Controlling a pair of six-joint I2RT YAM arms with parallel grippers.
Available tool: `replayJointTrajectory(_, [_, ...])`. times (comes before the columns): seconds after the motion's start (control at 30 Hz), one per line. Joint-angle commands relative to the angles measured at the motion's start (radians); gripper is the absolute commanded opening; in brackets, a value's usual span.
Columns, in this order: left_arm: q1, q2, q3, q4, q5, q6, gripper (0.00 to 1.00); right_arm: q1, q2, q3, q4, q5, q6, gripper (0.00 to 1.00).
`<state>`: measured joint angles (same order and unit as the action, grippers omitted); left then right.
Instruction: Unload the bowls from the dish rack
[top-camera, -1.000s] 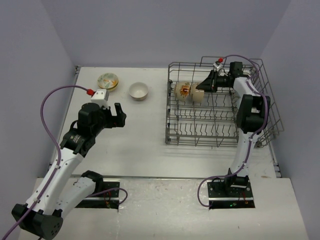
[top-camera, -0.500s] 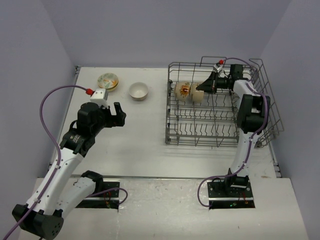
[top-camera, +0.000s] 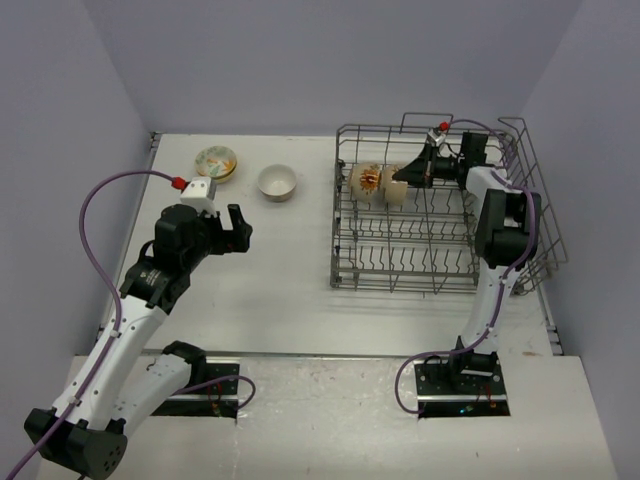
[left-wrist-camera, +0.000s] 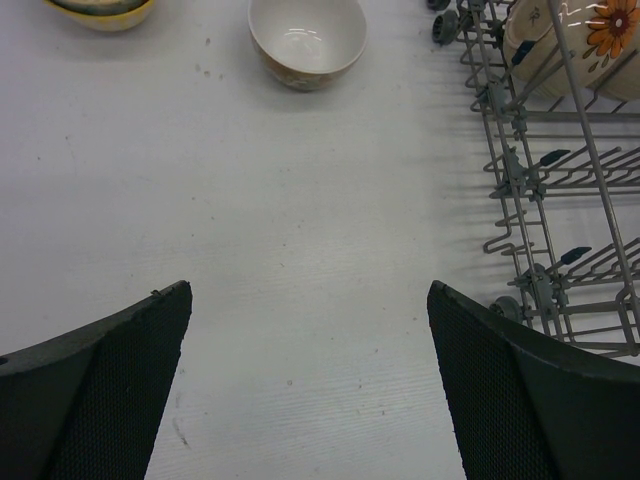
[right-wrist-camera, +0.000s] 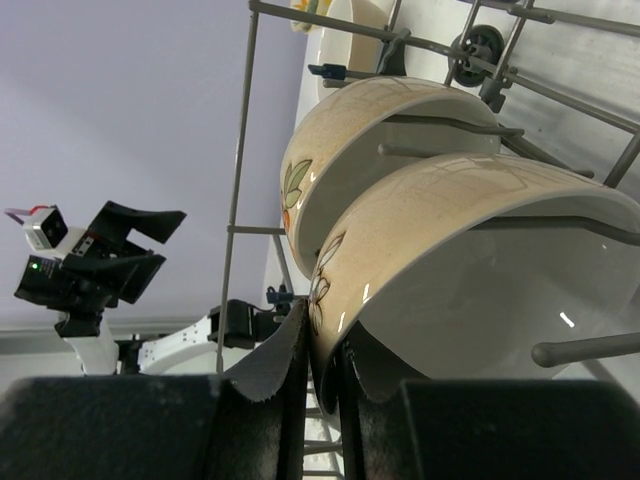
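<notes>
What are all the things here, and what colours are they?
grey metal wire dish rack: one, grey, right side of table
cream ceramic bowls with orange flowers: two, cream, on edge in the rack's far row
small round cream bowl: one, white inside, upright on table left of rack
floral-patterned bowls: two, stacked, yellowish, table's far left
white table: one
left gripper: black, open above table
right gripper: black, pinching the right-hand cream bowl

A flowered cream bowl (top-camera: 368, 181) and a second cream bowl (top-camera: 395, 191) stood on edge in the grey wire dish rack's (top-camera: 400, 250) far-left corner. Two stacked floral bowls (top-camera: 216, 161) and a white bowl (top-camera: 277, 182) sat upright on the desk (top-camera: 280, 280).
</notes>
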<state>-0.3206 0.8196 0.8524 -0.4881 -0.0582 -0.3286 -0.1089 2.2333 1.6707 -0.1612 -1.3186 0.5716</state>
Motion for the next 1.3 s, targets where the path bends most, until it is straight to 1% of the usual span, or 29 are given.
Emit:
replayJointTrajectory(0.0, [0.012,-0.013,-0.006,0.033,0.008,0.025,1.0,-0.011,-0.155,0.003,0.261,-0.126,0.094,0.0])
replayJointTrajectory(0.13, [0.012,-0.013,-0.006,0.033,0.008,0.025,1.0,-0.011,-0.179,-0.034,0.417,-0.136,0.218,0.0])
replayJointTrajectory(0.3, [0.014,-0.014,-0.007,0.031,0.008,0.023,1.0,-0.014,-0.199,-0.042,0.46,-0.139,0.26,0.0])
replayJointTrajectory(0.4, [0.014,-0.016,-0.007,0.032,0.008,0.023,1.0,-0.017,-0.205,-0.057,0.52,-0.146,0.309,0.0])
replayJointTrajectory(0.53, [0.015,-0.016,-0.007,0.031,0.008,0.023,1.0,-0.017,-0.215,-0.08,0.672,-0.154,0.427,0.0])
replayJointTrajectory(0.6, [0.015,-0.017,-0.007,0.033,0.008,0.023,1.0,-0.015,-0.218,-0.085,0.71,-0.157,0.462,0.0])
replayJointTrajectory(1.03, [0.02,-0.017,-0.007,0.033,0.012,0.023,1.0,-0.018,-0.265,-0.094,0.713,-0.174,0.467,0.0])
replayJointTrajectory(1.27, [0.023,-0.017,-0.007,0.033,0.014,0.023,1.0,-0.02,-0.274,-0.106,0.779,-0.18,0.519,0.0])
